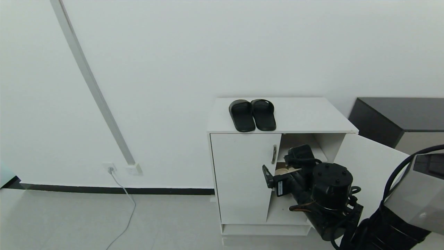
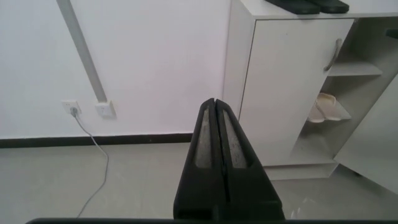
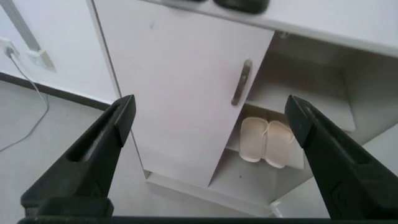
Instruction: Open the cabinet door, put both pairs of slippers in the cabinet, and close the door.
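— So, where are the slippers right now?

— One pair is in. The cream slippers (image 3: 267, 143) lie side by side on a shelf (image 3: 232, 151) inside the cabinet (image 1: 239, 177), on the side where the open door (image 1: 367, 163) stands swung out. The black slippers (image 1: 252, 115) sit on the cabinet's top, right at its front edge, above the closed door (image 3: 180, 93).

— And the claws?

— The right claw (image 3: 210, 101) is spread wide with nothing in it. It hovers in front of the cabinet, about level with the handle (image 3: 241, 82). The left claw (image 2: 216, 104) is pressed fully together, also empty, and well apart from the cabinet.

— What worries you?

— Mostly the black pair, which I'd guess goes next. It is two loose pieces touching each other, so a pinch that catches only one could nudge the other off the front edge onto the floor. The straps look soft, and a grip there may sag or slip on the way down.

— Anything about the cabinet itself?

— The open door is just beside the right arm, and a wide swing could knock it across the opening. The cream pair also takes up much of its shelf. Black slippers set down carelessly there could ride up on them, stick out, and stop the door closing.
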`<state>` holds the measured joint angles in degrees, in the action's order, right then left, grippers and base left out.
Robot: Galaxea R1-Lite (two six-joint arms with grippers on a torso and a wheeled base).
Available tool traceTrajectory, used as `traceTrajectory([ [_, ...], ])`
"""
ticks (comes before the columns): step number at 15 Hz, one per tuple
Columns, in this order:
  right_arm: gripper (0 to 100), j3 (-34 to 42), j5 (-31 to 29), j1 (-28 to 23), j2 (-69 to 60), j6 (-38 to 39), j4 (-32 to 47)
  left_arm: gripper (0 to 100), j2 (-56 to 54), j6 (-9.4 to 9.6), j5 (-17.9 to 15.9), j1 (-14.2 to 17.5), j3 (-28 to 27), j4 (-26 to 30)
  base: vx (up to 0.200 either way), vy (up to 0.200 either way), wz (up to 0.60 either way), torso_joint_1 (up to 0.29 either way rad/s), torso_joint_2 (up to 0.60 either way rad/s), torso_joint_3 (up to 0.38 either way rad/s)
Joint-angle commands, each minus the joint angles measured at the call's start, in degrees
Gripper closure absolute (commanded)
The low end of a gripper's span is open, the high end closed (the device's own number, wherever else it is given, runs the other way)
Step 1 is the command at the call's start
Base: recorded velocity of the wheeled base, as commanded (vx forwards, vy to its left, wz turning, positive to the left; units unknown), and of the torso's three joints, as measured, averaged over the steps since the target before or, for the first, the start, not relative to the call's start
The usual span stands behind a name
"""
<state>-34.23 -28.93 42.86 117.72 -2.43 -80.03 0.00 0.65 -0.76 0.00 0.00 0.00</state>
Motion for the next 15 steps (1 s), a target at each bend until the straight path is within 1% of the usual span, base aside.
traceTrajectory([
  [1, 0, -2.59, -0.25, -0.24, -0.48, 0.05, 3.13, 100, 0.00, 0.06, -0.04, 0.00, 0.00, 0.00, 0.000, 0.000, 0.00, 0.222, -0.51, -0.281],
  [3, 0, -7.60, -0.43, -0.24, -5.05, 3.30, 17.01, 100, 0.00, 0.23, -0.04, 0.00, 0.00, 0.00, 0.000, 0.000, 0.00, 0.190, -0.43, -0.230],
  [4, 0, -12.26, -0.60, -0.15, -6.98, 7.08, 25.80, 100, 0.00, 0.14, -0.04, 0.00, 0.00, 0.00, 0.000, 0.000, 0.00, 0.119, -0.27, -0.124],
  [5, 0, -17.62, -2.10, -0.06, -8.48, 10.86, 35.29, 100, 0.00, 0.23, -0.12, 0.00, 0.00, 0.00, 0.000, 0.000, 0.00, 0.036, -0.07, -0.041],
  [6, 0, -22.81, -4.12, -0.06, -8.65, 13.50, 43.12, 100, 0.00, 0.14, -0.12, 0.00, 0.00, 0.00, 0.000, 0.000, 0.00, 0.000, 0.00, 0.000],
  [7, 0, -25.18, -5.26, -0.06, -8.48, 14.91, 46.28, 100, 0.00, 0.14, -0.12, 0.00, 0.00, 0.00, 0.000, 0.000, 0.00, 0.000, 0.00, 0.000],
  [8, 0, -29.05, -7.19, -0.06, -7.51, 17.46, 50.06, 100, 0.00, 0.06, -0.12, 0.00, 0.00, 0.00, 0.200, 0.000, 0.00, 0.007, -0.01, 0.007],
  [13, 0, -29.49, -7.37, -0.06, -6.02, 17.63, 49.88, 100, 0.00, 0.06, -0.12, 0.00, 0.00, 0.00, 0.200, 0.000, 0.00, 0.000, 0.00, 0.000],
  [15, 0, -29.14, -7.46, 0.12, -4.61, 17.63, 47.34, 100, 0.09, 0.06, -0.12, 0.00, 0.00, 0.00, 0.200, 0.000, 0.00, 0.010, 0.00, 0.002],
])
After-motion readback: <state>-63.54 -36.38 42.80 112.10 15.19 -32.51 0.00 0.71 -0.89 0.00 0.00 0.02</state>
